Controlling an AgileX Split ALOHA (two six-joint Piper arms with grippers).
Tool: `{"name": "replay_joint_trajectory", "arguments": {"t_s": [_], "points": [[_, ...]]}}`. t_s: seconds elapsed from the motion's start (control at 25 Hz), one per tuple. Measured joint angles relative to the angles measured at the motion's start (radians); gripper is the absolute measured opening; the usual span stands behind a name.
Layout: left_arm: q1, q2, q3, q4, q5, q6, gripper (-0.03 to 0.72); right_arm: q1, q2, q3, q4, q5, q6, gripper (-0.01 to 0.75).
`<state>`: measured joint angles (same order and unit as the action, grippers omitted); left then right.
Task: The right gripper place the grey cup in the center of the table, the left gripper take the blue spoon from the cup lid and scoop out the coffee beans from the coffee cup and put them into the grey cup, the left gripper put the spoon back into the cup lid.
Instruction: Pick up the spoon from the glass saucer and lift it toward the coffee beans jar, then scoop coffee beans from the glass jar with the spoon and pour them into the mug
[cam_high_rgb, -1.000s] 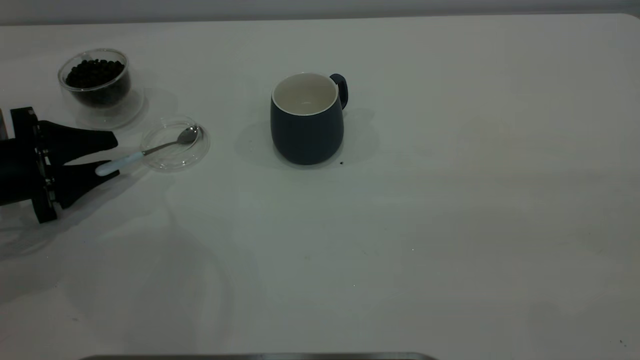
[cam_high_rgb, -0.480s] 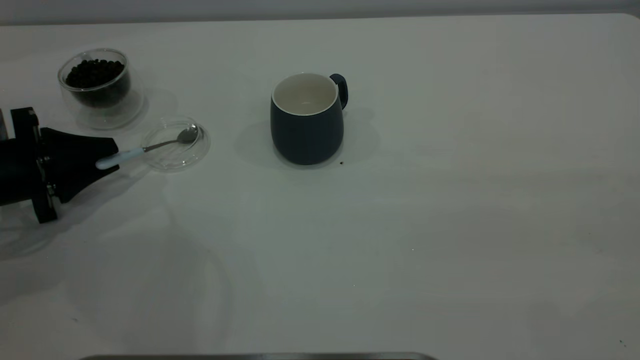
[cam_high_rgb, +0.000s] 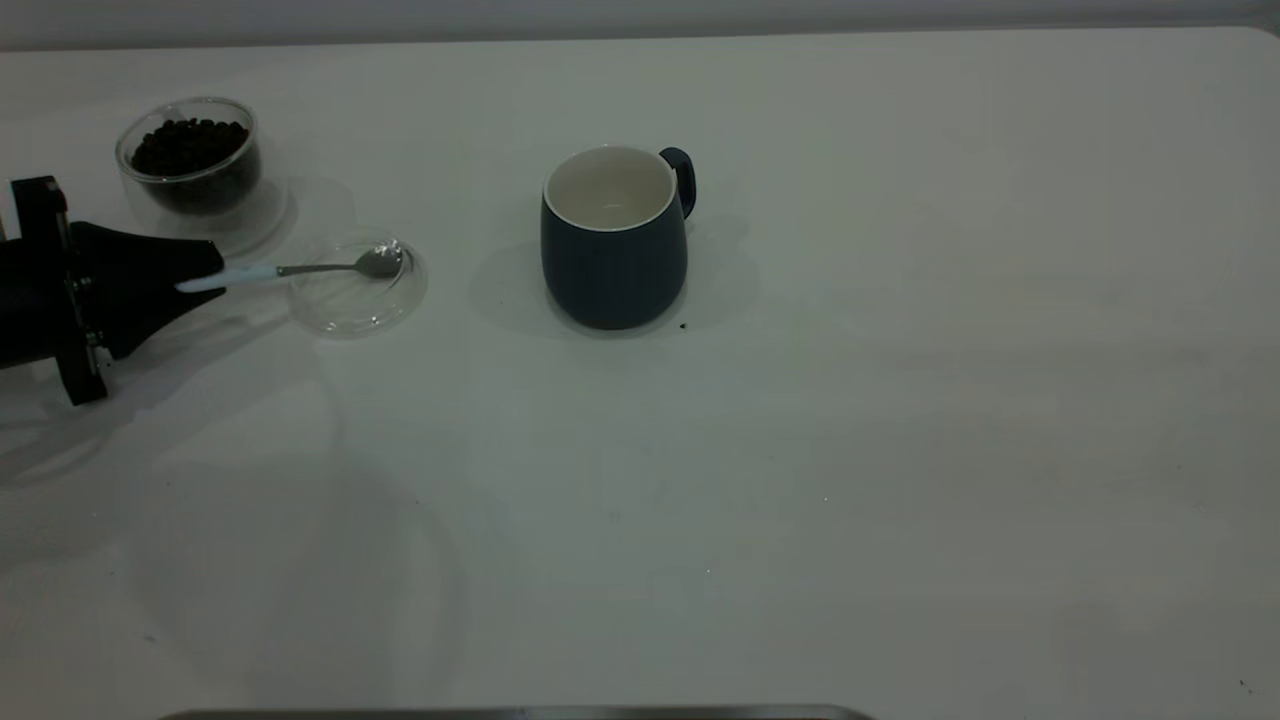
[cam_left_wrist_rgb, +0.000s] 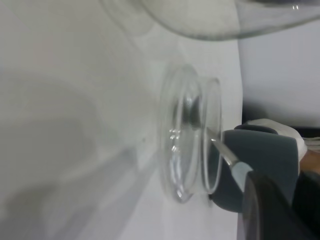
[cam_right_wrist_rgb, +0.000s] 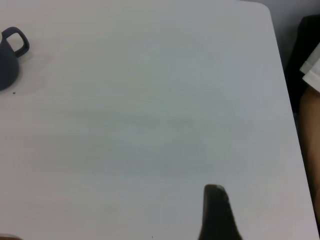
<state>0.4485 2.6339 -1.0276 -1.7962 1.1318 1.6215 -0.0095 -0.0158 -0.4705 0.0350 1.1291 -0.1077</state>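
Exterior view shows the left pincer (cam_high_rgb: 195, 275) closed on the pale handle of the blue spoon (cam_high_rgb: 300, 270), whose bowl sits in the cup lid (cam_high_rgb: 355, 300) beside the coffee cup (cam_high_rgb: 190, 160). I think it should lift the spoon up slowly and keep it flat. The right pincer (cam_right_wrist_rgb: 216, 212) is mostly cut off, but it is partly open.
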Motion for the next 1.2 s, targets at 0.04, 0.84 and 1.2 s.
{"name": "replay_joint_trajectory", "arguments": {"t_s": [0.04,0.84,1.2], "points": [[0.0,0.0,0.0,0.0,0.0,-0.001,0.139,0.0,0.0,0.0,0.0,0.0,0.0,0.462],[0.038,-0.161,-0.022,0.168,-0.006,-0.166,0.129,0.0,0.0,0.0,0.0,0.001,0.0,0.462],[0.061,-0.305,-0.453,0.658,0.02,-0.682,0.129,0.0,0.0,0.0,0.0,0.001,0.0,0.462]]}}
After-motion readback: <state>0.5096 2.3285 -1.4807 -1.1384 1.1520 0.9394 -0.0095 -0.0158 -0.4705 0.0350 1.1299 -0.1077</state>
